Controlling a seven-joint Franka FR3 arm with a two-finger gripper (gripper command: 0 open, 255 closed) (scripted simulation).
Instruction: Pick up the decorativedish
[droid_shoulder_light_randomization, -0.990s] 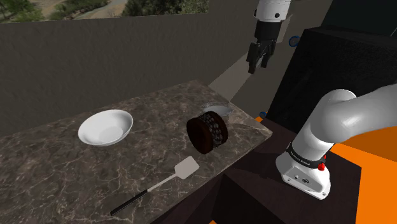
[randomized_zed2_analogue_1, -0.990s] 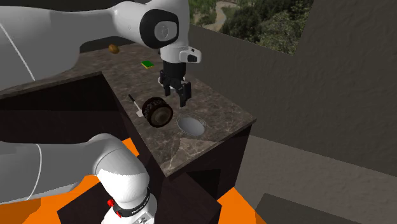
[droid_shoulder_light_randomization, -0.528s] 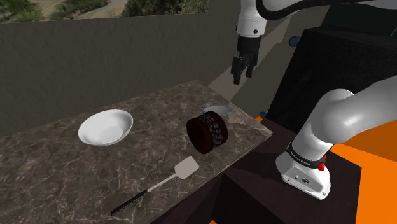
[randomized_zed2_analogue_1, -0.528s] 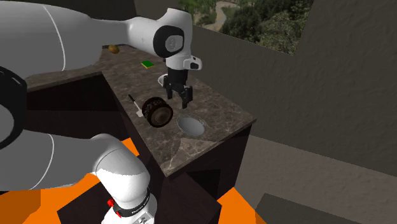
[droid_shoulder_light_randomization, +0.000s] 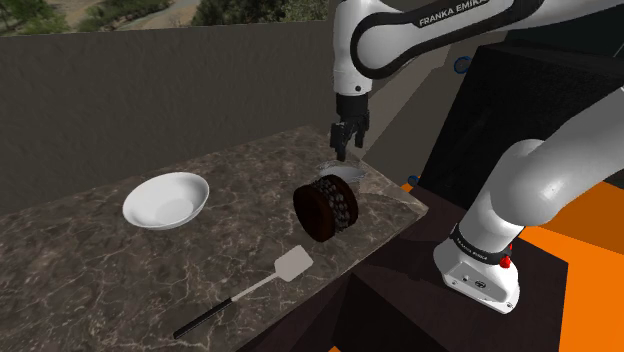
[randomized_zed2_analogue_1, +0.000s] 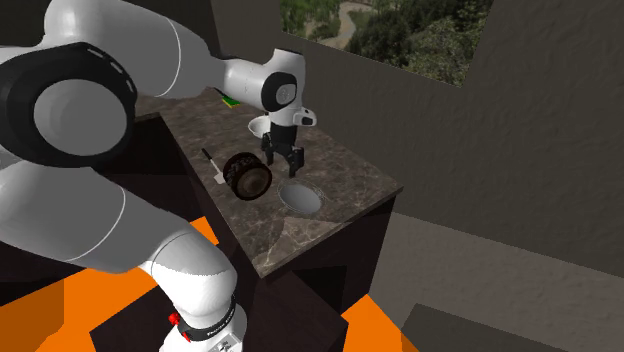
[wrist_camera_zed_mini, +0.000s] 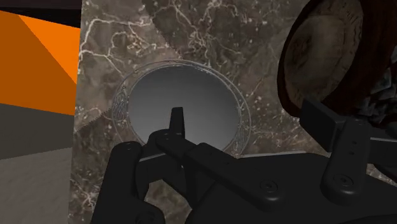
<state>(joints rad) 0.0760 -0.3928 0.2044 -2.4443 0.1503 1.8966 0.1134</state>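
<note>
Marbled counter (droid_shoulder_light_randomization: 200, 262) carries the shallow round dish (droid_shoulder_light_randomization: 346, 174) flat near its end corner, directly below the black gripper (droid_shoulder_light_randomization: 342, 148), fingers apart and empty, one over the dish's middle; a straight descent onto the rim looks right.

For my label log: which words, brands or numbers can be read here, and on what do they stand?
"FRANKA EMIKA": on the white arm's upper link, shoulder view.
Small print on the black base ring: too small to read.
Nothing else can be read.
</note>
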